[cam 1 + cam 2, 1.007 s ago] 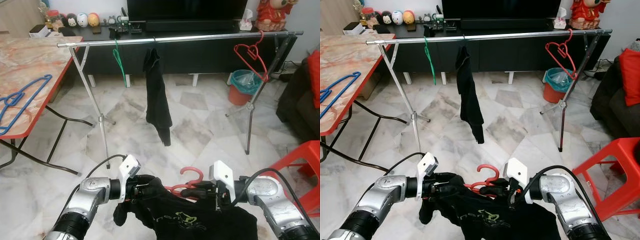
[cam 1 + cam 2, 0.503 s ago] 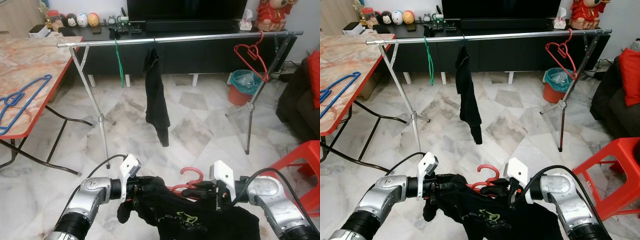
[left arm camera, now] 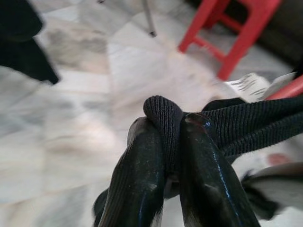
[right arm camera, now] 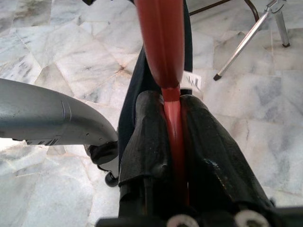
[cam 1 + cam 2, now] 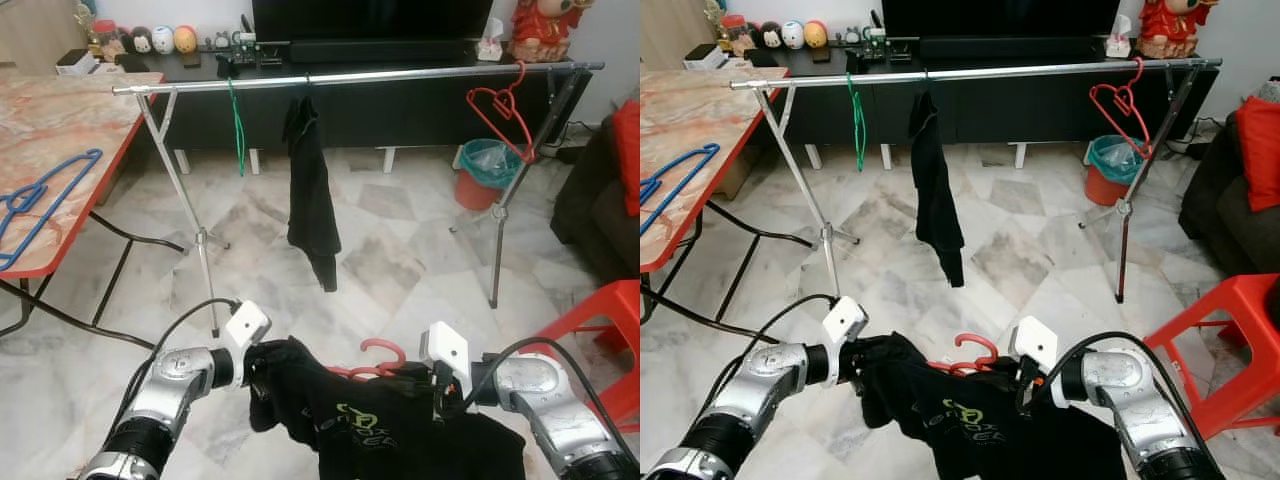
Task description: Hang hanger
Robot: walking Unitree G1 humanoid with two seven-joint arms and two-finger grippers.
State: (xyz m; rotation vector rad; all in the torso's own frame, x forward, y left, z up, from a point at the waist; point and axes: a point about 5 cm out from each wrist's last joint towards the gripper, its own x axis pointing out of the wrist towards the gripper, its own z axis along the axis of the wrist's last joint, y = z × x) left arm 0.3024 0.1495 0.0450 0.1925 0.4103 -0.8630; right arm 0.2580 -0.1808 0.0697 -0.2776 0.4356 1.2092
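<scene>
- A white-and-grey marble floor (image 5: 400, 260) spreads through a living room, with a marble-topped, red-edged table (image 5: 50, 150) off to the robot's left.
- Nearest, low in front of the robot, the right gripper (image 5: 412, 379) has its two black fingers (image 4: 208, 142) clamped together on the red hanger (image 4: 163, 42); the hanger's stem runs between the fingers and its hook curls up just ahead of them.
- A black T-shirt (image 5: 385, 435) with a green print is on that hanger, drooping beneath both grippers.
- To the left of the right gripper, the left gripper (image 5: 256, 362) has its fingers (image 3: 142, 179) pinched shut on a ribbed edge of the T-shirt, holding that side up.
- Well beyond both grippers stands a metal clothes rail (image 5: 400, 76) on thin legs.
- On the rail hang a green hanger (image 5: 237, 125), a dark garment (image 5: 312, 200) and, toward the right end, an empty red hanger (image 5: 500, 105).
- One blue hanger lies on the table.
- Behind the rail are a black TV cabinet (image 5: 400, 110) and an orange bin (image 5: 485, 172); a red stool (image 5: 600, 330) stands beyond the right gripper's arm.
</scene>
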